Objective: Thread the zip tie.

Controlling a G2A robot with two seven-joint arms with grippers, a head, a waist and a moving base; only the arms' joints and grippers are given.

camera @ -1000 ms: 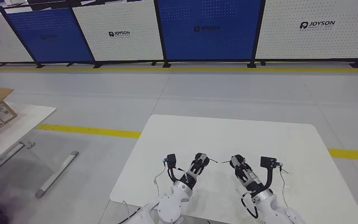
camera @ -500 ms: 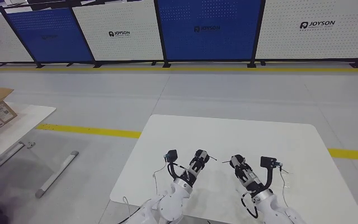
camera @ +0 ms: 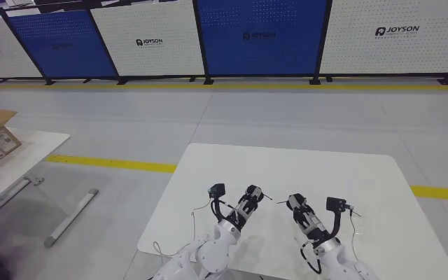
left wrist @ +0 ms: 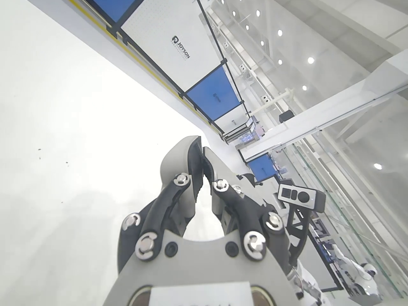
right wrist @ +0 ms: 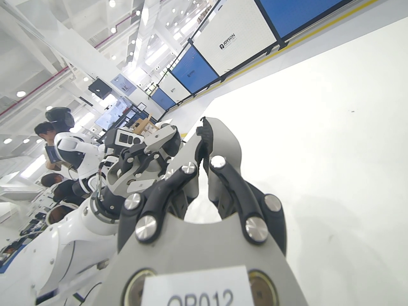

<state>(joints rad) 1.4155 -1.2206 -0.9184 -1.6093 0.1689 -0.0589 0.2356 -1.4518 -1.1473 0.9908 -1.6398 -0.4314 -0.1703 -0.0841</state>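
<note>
Both arms hover well above the near part of the white table (camera: 294, 164). My left gripper (camera: 256, 190) is shut, its dark pads pressed together in the left wrist view (left wrist: 202, 154). A short dark end of the zip tie (camera: 267, 198) sticks out of its tip toward the other arm. My right gripper (camera: 292, 201) is also shut (right wrist: 201, 130), and another thin dark end of the tie (camera: 282, 203) points from it toward the left one. The two tips face each other a small gap apart. The left gripper (right wrist: 159, 140) shows beside the right one.
The table's front edge lies just under both arms, and its bare far half stretches away behind them. A second table (camera: 28, 150) with a cardboard box (camera: 7, 133) stands off to the left. Blue and white panels (camera: 259, 35) line the back.
My left gripper has shifted slightly farther from the table's front edge, with its wrist turning a little. The right gripper has hardly moved. Both stay shut.
</note>
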